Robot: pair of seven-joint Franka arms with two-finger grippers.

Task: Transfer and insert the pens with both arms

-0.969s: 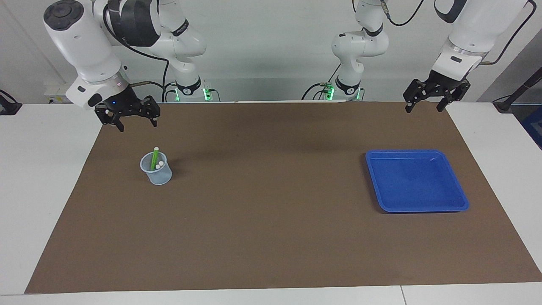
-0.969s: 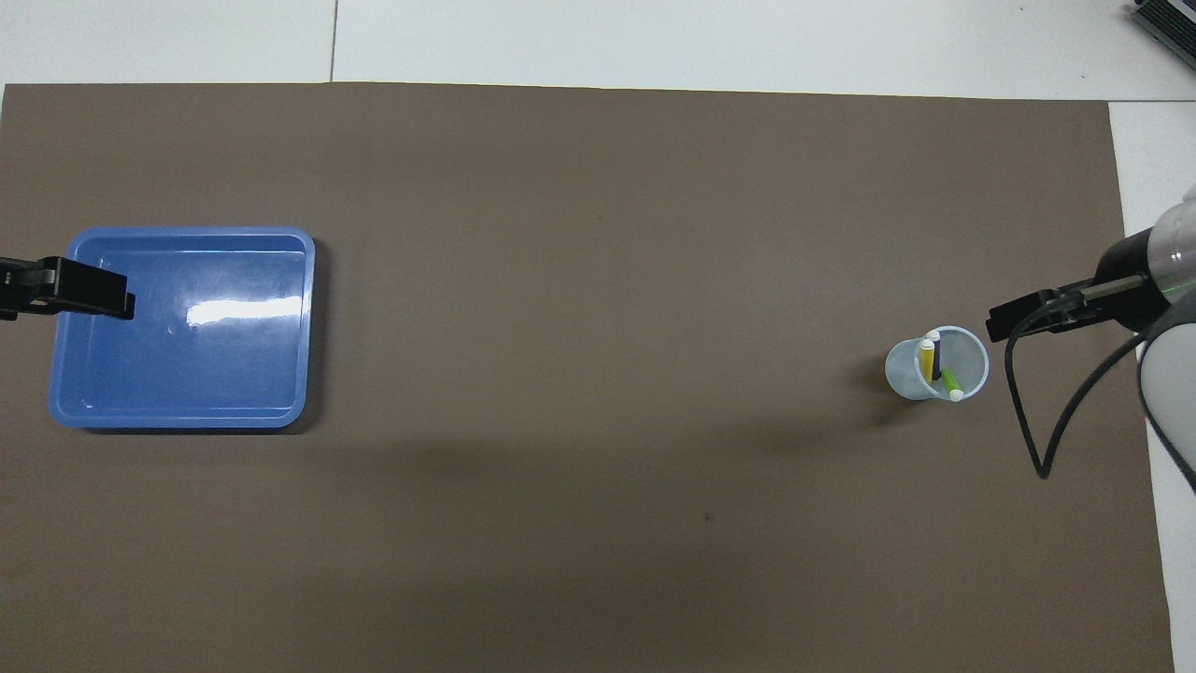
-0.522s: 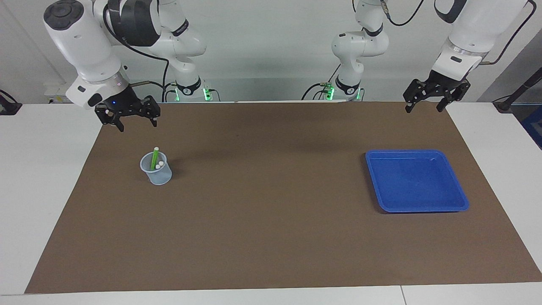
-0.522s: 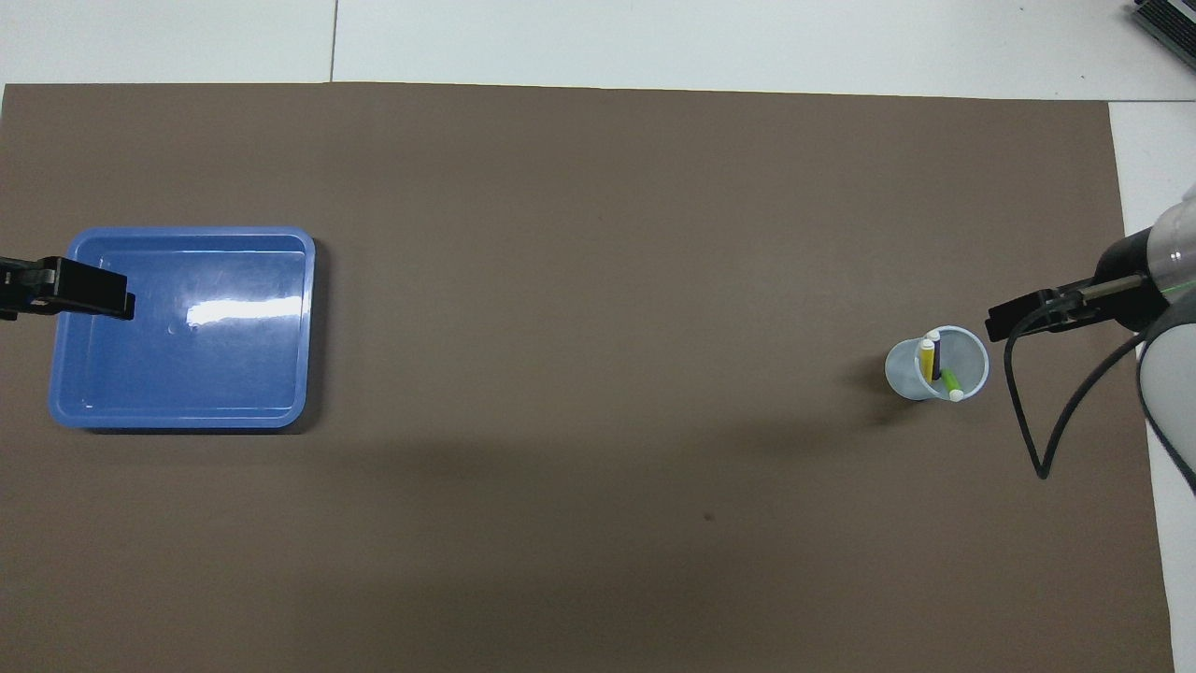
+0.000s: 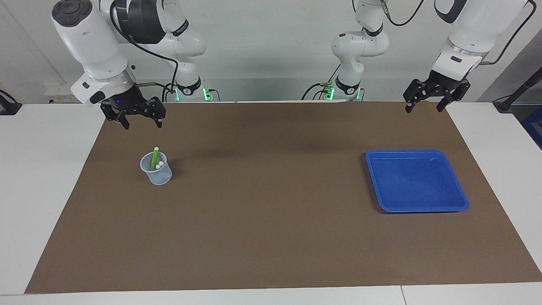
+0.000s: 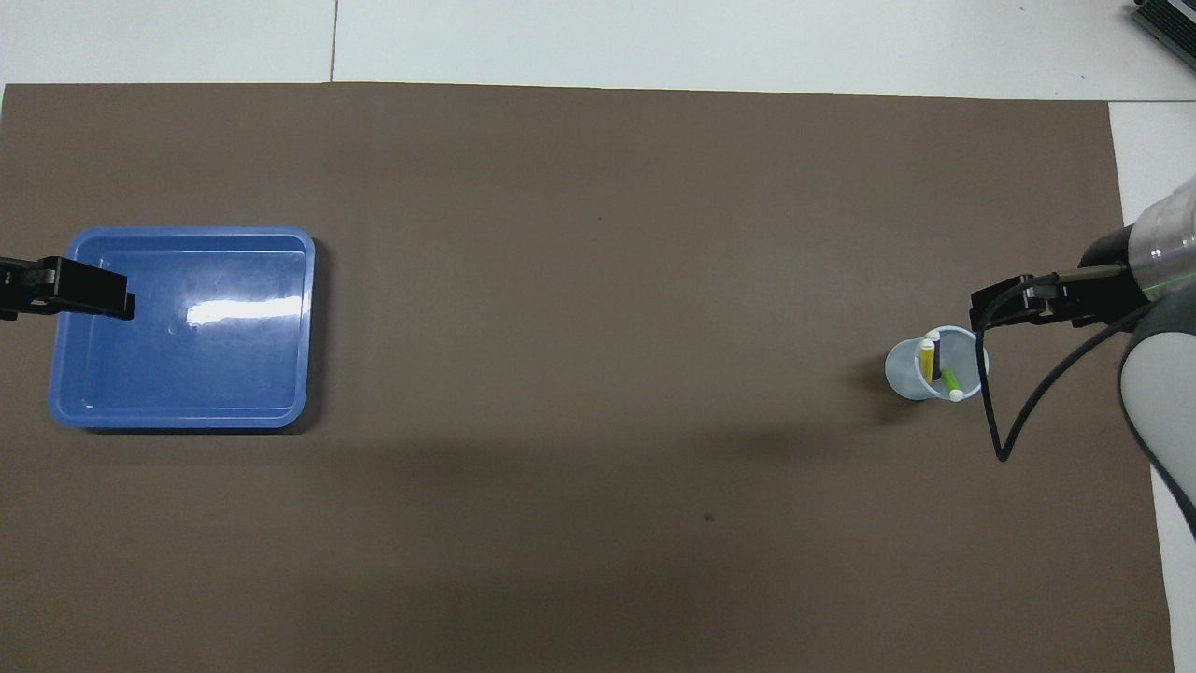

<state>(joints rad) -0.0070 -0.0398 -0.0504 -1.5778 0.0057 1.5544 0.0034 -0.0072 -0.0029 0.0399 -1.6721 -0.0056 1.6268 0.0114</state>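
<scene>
Both black two-finger end effectors hang spread and empty, right end effector above the brown mat near the translucent cup of three pens, left end effector near the blue plastic tray.

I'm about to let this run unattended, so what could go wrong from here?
1. The three pens lean close together in the small cup; the open right gripper may nudge a neighbour or catch two.
2. The cup looks light and could tip.
3. The left gripper, open, waits near the blue tray, so a pen must cross the table and could slip at handover.

Pens in cup
</scene>
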